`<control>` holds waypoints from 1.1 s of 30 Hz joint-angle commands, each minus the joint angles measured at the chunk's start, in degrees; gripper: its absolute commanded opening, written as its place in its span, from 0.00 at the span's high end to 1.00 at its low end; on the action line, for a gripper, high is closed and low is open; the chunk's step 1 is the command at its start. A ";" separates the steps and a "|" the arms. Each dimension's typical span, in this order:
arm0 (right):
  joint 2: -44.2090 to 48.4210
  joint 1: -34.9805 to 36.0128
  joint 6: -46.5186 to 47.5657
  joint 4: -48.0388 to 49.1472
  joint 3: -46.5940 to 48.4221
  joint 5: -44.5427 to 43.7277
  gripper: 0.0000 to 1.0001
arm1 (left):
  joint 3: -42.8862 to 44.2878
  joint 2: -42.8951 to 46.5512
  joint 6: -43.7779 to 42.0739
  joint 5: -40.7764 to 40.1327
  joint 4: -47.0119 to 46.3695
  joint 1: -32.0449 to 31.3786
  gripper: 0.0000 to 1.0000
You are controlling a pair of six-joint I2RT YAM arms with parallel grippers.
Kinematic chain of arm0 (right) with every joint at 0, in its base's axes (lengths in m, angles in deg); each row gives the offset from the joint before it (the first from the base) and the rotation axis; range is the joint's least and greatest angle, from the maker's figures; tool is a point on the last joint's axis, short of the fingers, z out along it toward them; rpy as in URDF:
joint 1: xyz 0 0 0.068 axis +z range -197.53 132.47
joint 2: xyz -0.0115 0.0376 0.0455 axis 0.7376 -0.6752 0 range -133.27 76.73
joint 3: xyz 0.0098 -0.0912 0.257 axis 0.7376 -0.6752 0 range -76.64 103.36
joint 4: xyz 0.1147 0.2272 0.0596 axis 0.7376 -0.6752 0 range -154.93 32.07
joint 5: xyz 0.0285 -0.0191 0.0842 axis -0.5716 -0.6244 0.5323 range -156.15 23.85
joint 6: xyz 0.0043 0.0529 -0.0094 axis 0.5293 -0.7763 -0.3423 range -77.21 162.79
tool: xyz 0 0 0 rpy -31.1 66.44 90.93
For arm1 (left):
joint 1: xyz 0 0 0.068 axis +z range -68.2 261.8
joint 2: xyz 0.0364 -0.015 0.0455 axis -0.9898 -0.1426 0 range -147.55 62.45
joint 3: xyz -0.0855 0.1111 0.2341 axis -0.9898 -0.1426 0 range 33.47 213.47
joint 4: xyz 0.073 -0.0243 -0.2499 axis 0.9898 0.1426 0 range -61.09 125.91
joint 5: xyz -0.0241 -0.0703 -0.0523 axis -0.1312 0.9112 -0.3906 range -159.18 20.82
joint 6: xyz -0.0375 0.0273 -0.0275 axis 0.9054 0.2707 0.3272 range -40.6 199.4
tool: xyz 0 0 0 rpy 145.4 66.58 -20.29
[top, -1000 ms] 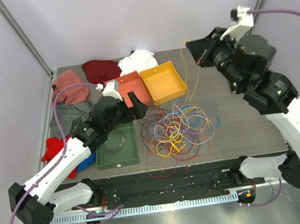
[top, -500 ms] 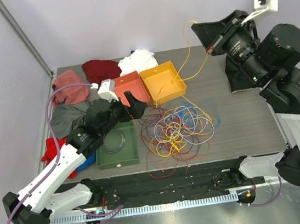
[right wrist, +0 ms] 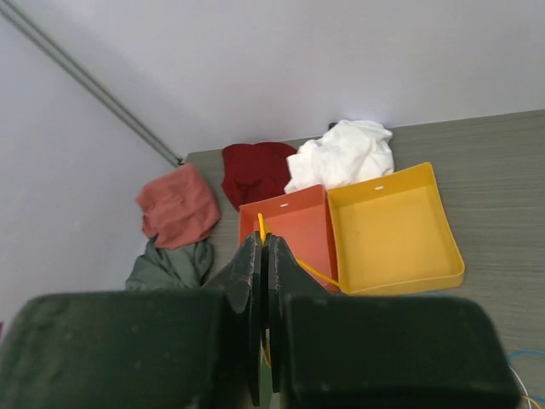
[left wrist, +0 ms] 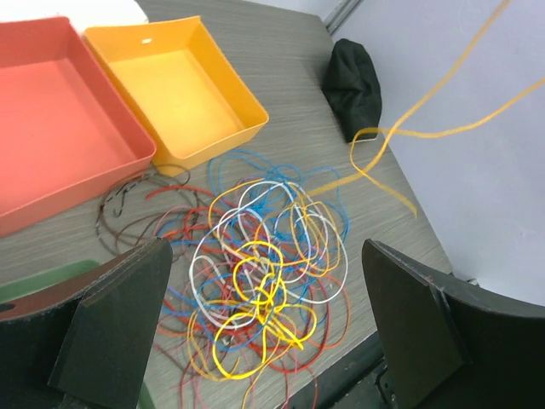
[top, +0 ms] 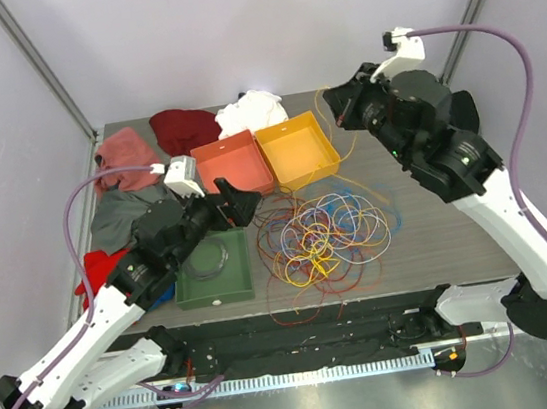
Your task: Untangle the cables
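The cables [top: 322, 230] lie in a tangled heap of red, yellow, blue, white and orange loops on the table's middle, in front of the trays. In the left wrist view the heap [left wrist: 266, 264] lies below and between my wide-apart fingers [left wrist: 115, 328]. My left gripper [top: 240, 201] hovers open at the heap's left edge, holding nothing. My right gripper [top: 335, 114] is raised behind the heap, near the yellow tray's back right corner, and is shut on one orange-yellow cable [right wrist: 261, 227]. That cable [left wrist: 426, 102] hangs slack in the air down to the heap.
An orange-red tray [top: 233, 162] and a yellow tray [top: 297, 149] stand behind the heap. A green tray [top: 212, 270] with a light-grey coil sits left. Cloths lie at the back left: pink [top: 125, 148], maroon [top: 183, 128], white [top: 251, 112], grey [top: 121, 212]. A black cloth [left wrist: 353, 85] lies far right.
My right arm lifted the orange-yellow cable high, then swung down and left towards the trays, still gripping it. The left arm rose a little, still open.
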 commanded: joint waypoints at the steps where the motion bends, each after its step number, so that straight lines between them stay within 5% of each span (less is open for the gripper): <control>1: -6.42 -0.99 2.35 5.96 3.51 -8.51 0.99 | -3.37 4.27 0.61 -3.48 3.40 -0.15 0.00; 11: -17.25 -4.33 8.77 19.48 8.53 -8.98 0.99 | -9.98 16.92 4.57 -12.27 14.38 -0.15 0.00; 20: -27.44 -7.84 8.77 23.97 12.84 -6.78 0.99 | -8.93 17.20 3.87 -14.82 17.11 -0.15 0.00; 33: -32.45 -10.83 5.52 36.54 1.16 -1.59 0.99 | -9.81 16.05 5.10 -14.56 17.64 -0.15 0.00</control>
